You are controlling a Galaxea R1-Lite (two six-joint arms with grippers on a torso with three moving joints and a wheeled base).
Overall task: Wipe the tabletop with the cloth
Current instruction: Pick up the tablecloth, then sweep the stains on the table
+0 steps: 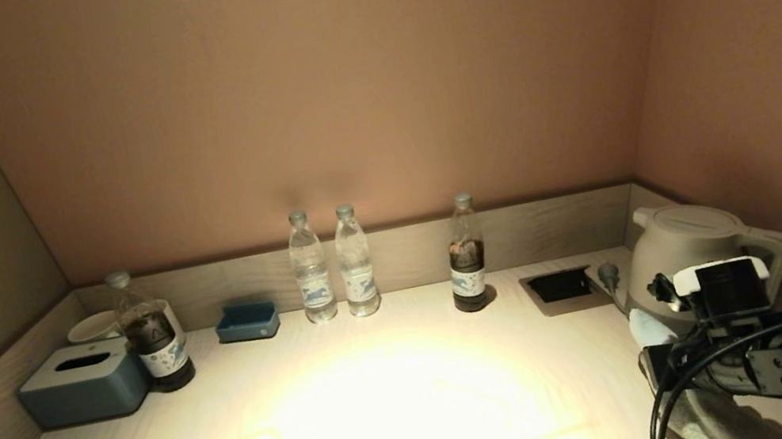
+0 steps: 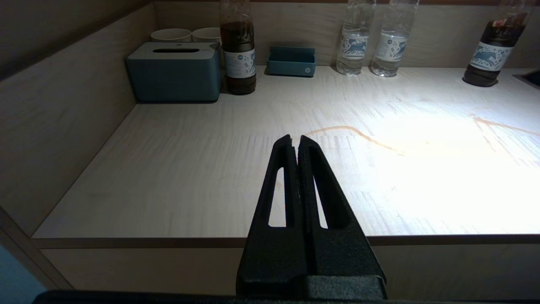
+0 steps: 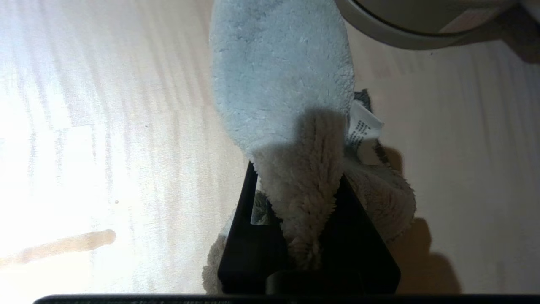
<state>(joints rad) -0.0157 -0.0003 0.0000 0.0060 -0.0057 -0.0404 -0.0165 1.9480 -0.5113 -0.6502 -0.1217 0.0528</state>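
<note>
A pale fluffy cloth (image 3: 282,76) with a white care tag is bunched over the light wooden tabletop (image 1: 393,412) at the right, next to the kettle. My right gripper (image 3: 297,171) is shut on a fold of the cloth and holds it above the table. In the head view the cloth (image 1: 704,422) shows under the right wrist (image 1: 725,289). My left gripper (image 2: 295,137) is shut and empty, parked in front of the table's front edge at the left. Thin brown streaks (image 2: 358,133) mark the tabletop, and one end of a streak (image 3: 63,245) also shows in the right wrist view.
A grey kettle (image 1: 692,239) stands at the right rear beside a recessed socket box (image 1: 560,288). Two clear water bottles (image 1: 332,270) and a dark bottle (image 1: 466,254) stand along the back. At the left are a blue tissue box (image 1: 83,382), another dark bottle (image 1: 153,338), cups and a small blue tray (image 1: 247,322).
</note>
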